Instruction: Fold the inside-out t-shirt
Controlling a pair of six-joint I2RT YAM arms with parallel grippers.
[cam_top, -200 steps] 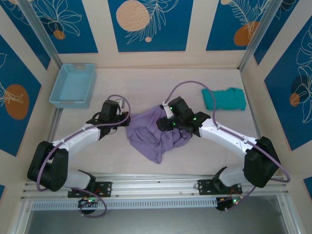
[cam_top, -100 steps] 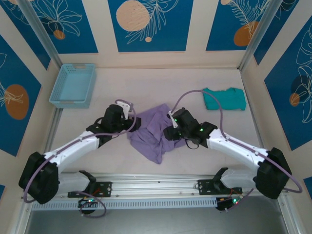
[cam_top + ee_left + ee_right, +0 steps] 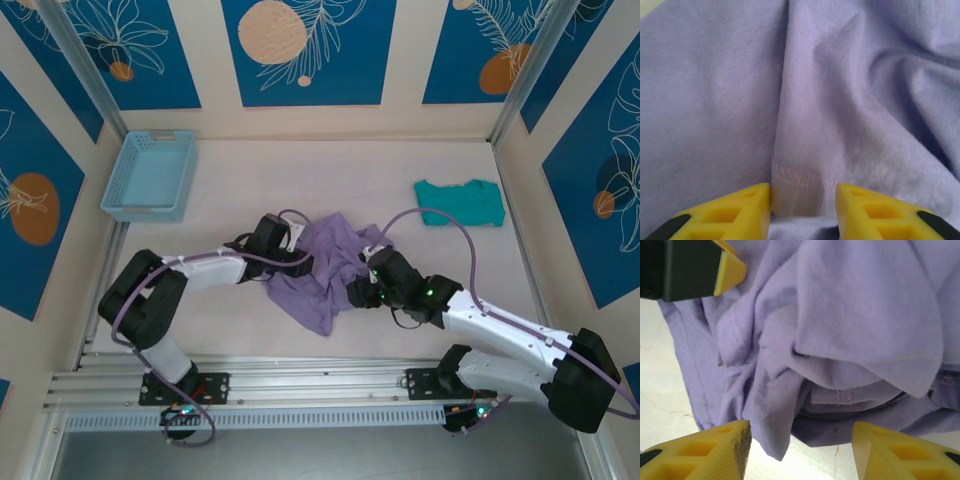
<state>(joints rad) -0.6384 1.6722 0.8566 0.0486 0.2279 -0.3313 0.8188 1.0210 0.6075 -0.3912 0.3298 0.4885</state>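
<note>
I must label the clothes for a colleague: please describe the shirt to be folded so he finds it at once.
On the pale table, look at the near middle, between the left arm and the right arm. The t-shirt lies there as a crumpled heap; it is lavender purple, unlike the flat teal garment at the far right.

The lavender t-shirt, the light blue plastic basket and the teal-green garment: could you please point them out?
Lavender t-shirt (image 3: pixel 325 265): top external view, middle of the crumpled heap.
Light blue plastic basket (image 3: pixel 150 175): top external view, bare floor.
Teal-green garment (image 3: pixel 460 202): top external view, its centre.
</note>
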